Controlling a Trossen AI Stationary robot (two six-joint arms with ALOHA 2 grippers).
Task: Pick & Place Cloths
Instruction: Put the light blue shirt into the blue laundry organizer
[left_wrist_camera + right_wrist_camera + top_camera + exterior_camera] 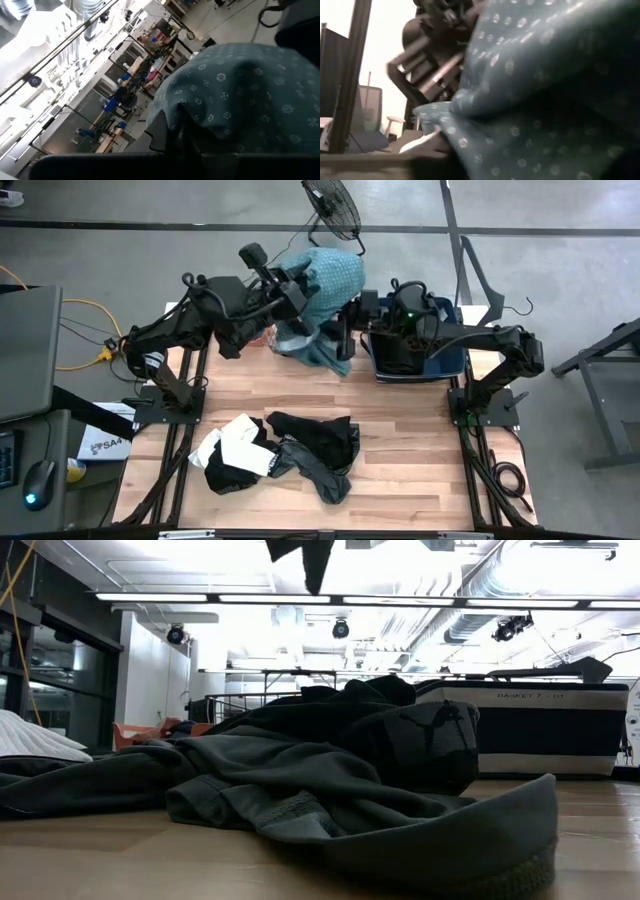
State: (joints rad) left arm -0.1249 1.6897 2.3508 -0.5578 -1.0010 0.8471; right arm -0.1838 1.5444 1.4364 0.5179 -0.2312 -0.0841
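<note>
Cloths are split between two spots: the teal garment (325, 290) hangs bunched from the left gripper (300, 292), which is clamped shut on it, lifted at the far edge of the table (400, 440). Right beside it, the right gripper (352, 315) presses into the same fabric; whether it has hold, I cannot tell. Black pieces (315, 445) and the white-and-black one (235, 445) lie well in front of both grippers. Better to confirm the second grip before pulling, or the cloth may slip.
</note>
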